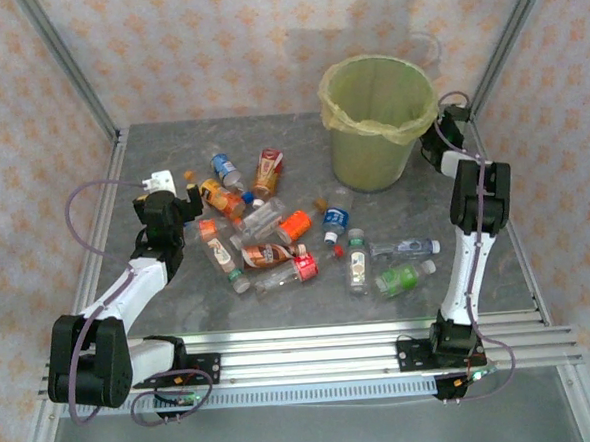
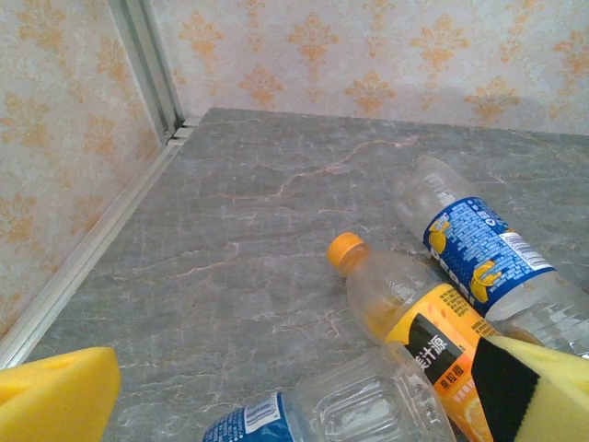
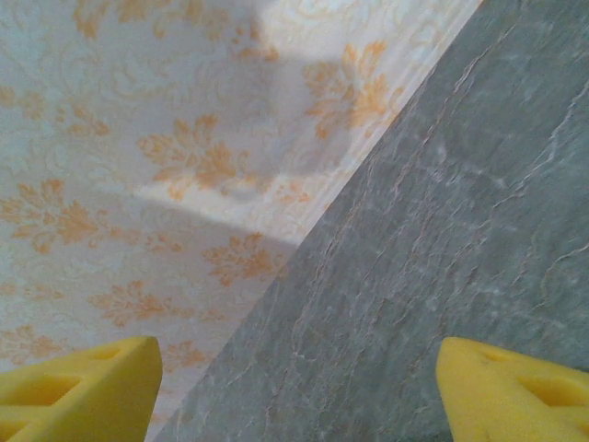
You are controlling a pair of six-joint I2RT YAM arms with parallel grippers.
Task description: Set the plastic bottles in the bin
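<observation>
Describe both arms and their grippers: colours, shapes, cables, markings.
Both the left arm and right arm have slim white links between chunky black joints, with a pale purple cable looping alongside each. The left gripper has yellow wedge-shaped fingers, one bearing a black strip. The right gripper has matching yellow fingers with moulded recesses.

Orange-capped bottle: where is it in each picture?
Top external: orange-capped bottle at the pile's upper left.
Left wrist: the bottle lies lower middle, cap pointing up-left.
Right wrist: grey table and patterned wall.
Shared landmark: blue-labelled bottle lying beside it.
</observation>
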